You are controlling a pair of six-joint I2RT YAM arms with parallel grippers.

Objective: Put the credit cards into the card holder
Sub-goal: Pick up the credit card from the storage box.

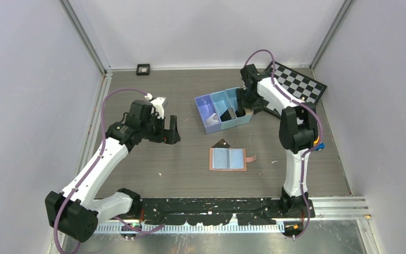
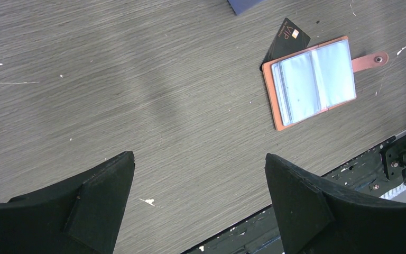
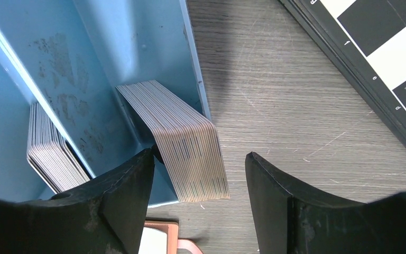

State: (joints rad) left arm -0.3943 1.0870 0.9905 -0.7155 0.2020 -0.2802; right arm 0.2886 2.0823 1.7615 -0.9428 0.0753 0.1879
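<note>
The left gripper [image 2: 198, 156] hangs over the table [image 2: 137, 79] with its jaws wide apart. At upper right the card holder [image 2: 312, 82] lies open, pale sleeves up and its tab [image 2: 370, 60] pointing right. A black card [image 2: 286, 39] pokes out from under its corner. A blue bin [image 2: 243, 4] corner shows at the top edge.

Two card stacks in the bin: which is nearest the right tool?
The fanned stack in the end compartment of the blue bin, framed by the open right tool; the other stack sits one compartment over.
</note>
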